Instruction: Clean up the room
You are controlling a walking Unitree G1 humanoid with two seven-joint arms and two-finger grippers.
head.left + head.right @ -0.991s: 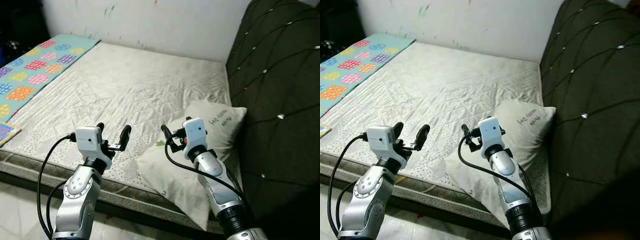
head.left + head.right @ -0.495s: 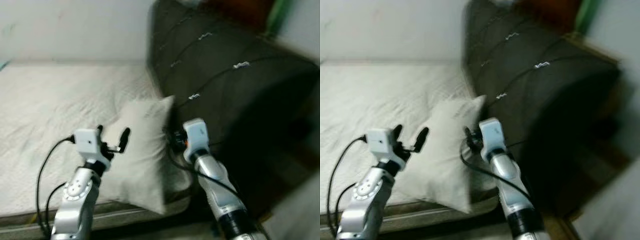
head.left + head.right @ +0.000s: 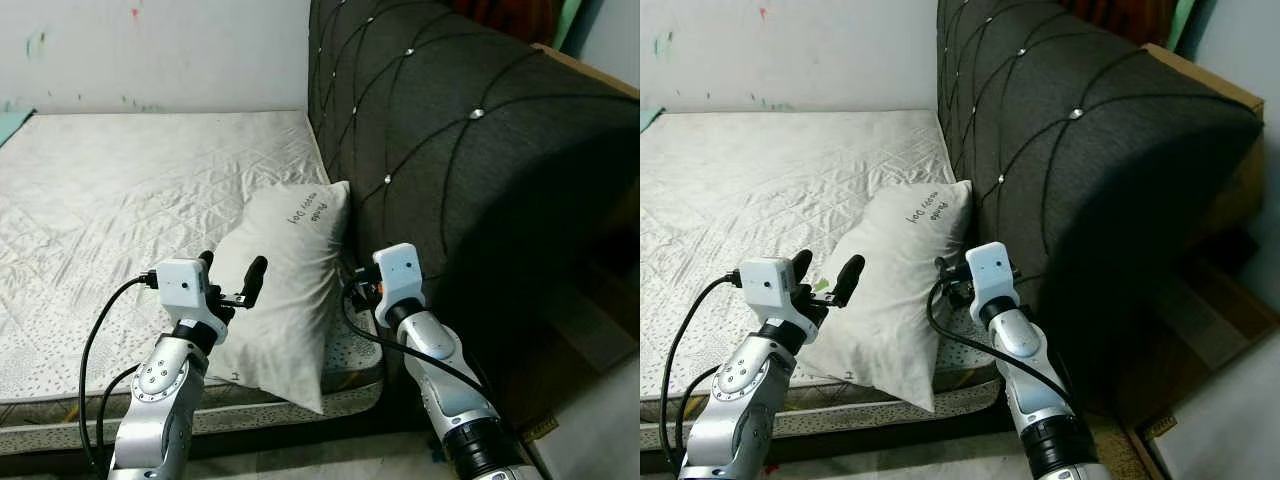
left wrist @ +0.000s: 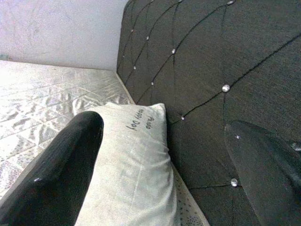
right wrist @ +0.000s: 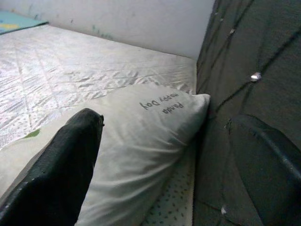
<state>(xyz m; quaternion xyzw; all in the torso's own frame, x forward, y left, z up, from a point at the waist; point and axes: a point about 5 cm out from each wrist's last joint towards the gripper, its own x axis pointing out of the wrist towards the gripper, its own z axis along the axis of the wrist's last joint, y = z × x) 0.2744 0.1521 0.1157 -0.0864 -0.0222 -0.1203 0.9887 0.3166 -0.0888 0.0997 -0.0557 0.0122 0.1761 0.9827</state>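
Observation:
A white pillow (image 3: 285, 275) with dark lettering lies on the bed's near corner, against the dark tufted headboard (image 3: 460, 140). My left gripper (image 3: 230, 275) hangs open just above the pillow's near left side, nothing between its fingers. Close to the pillow's right edge, beside the headboard, my right gripper (image 3: 356, 285) stands open and empty. In the left wrist view the pillow (image 4: 136, 165) lies ahead between the fingers (image 4: 61, 174). The pillow (image 5: 141, 127) and a black finger (image 5: 61, 169) also appear in the right wrist view.
The bare quilted mattress (image 3: 130, 190) stretches left and back to a white wall (image 3: 150, 50). A strip of floor (image 3: 600, 440) and a brown wooden edge (image 3: 1200, 70) lie to the right of the headboard.
The camera has swung right: the patterned blanket has almost left the picture and the headboard now fills the right half. Both grippers keep the same open pose in front of me.

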